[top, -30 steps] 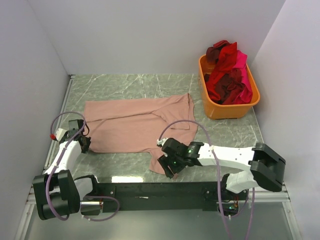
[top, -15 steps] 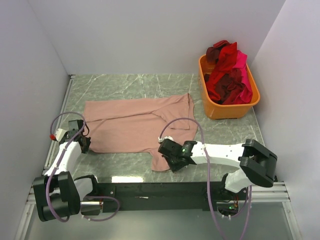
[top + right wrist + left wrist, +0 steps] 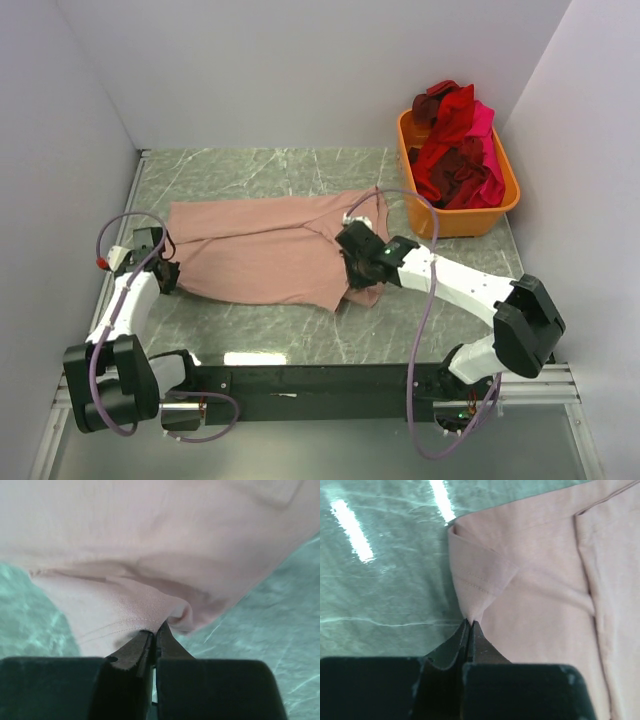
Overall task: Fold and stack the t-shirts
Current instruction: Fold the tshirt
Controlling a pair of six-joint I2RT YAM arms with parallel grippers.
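Left gripper [image 3: 470, 623]: jaws pinched tight on a stitched edge of the dusty pink t-shirt [image 3: 545, 580], the cloth tenting up to the tips. Right gripper [image 3: 155, 630]: also clamped on a stitched hem, with a rolled fold bunched just ahead of the tips.

Top view: left gripper [image 3: 165, 274] holds the shirt's left end low over the table [image 3: 280, 170], having edged slightly away from the bases. Right gripper [image 3: 352, 262] has moved more. One second ago it was at the near-right flap by the table's front edge; now it sits over the shirt's right-hand part, with the flap drawn up and over. The near edge of the shirt runs straighter.

The shirt lies mid-table, spread left to right. The remaining red, maroon and hot pink shirts [image 3: 455, 150] are heaped in the orange tub [image 3: 455, 222], far right.

Judgement: first fold under way, neither grip let go, stacking far off.
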